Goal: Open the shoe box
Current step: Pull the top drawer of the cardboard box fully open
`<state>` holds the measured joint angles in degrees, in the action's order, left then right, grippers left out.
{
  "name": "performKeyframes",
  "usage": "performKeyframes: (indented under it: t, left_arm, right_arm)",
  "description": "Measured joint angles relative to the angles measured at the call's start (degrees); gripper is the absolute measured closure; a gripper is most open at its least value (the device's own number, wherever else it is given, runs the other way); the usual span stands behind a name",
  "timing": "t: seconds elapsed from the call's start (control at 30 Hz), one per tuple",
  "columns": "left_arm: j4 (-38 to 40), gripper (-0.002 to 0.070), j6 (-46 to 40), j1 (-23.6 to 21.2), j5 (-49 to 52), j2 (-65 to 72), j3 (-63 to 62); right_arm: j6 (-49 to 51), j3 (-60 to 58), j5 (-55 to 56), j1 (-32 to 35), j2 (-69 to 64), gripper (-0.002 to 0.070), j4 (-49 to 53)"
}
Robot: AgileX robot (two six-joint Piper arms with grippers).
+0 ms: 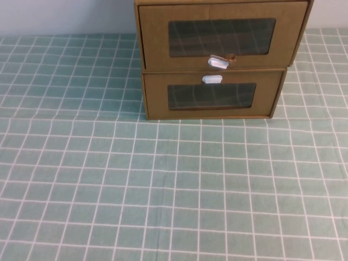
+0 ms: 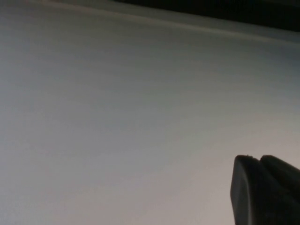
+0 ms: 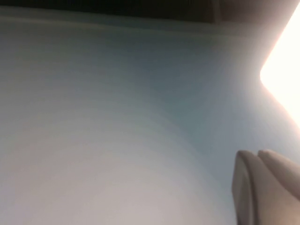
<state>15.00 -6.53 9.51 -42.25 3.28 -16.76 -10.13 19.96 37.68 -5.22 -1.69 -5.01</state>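
Two grippers are shown, each only in its own wrist view. The right gripper [image 3: 258,157] is closed tight with nothing gripped, and is set before a pale, blank surface that is brightly lit at one side. The left gripper [image 2: 258,161] is set before a similar grey surface; its opening cannot be told. The shoe box [image 1: 179,64], made of two stacked brown cardboard drawers with dark windows and white pull tabs [image 1: 218,62], is placed well apart from both grippers, untouched, on a green checked tablecloth [image 1: 163,185] against a pale wall [image 1: 65,16].
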Motion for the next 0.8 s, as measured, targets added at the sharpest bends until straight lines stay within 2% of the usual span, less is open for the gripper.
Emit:
performKeyframes:
  t: [0.2,0.27,0.43,0.53,0.6,0.8]
  left_arm:
    - [0.08,0.0680,-1.03,0.00,12.77,12.43,-16.81]
    - [0.08,0.0680,-1.95,0.00,18.64,17.26,-22.54]
    - [0.08,0.0680,-2.98,0.00,36.74,32.77,-39.46]
    - [-0.02,0.0680,-2.98,0.00,48.58,42.00,-48.07]
    - [-0.49,0.0680,-3.09,0.00,53.23,47.12,-52.17]
    - [1.43,0.0680,-1.23,0.00,53.13,58.50,-56.50]
  right_arm:
    - [0.70,16.21,-9.58,0.00,-11.68,0.0690,-5.60]
    - [-1.95,21.44,-16.75,0.00,-15.72,0.0690,-7.60]
    - [-11.56,35.94,-42.49,0.00,-27.18,0.0689,-8.66]
    - [-13.01,42.44,-53.40,0.00,-34.15,0.0690,-8.55]
    - [-13.45,44.24,-56.68,0.00,-37.37,0.0690,-8.44]
    - [-13.45,44.86,-58.78,0.00,-42.77,0.0689,-14.71]
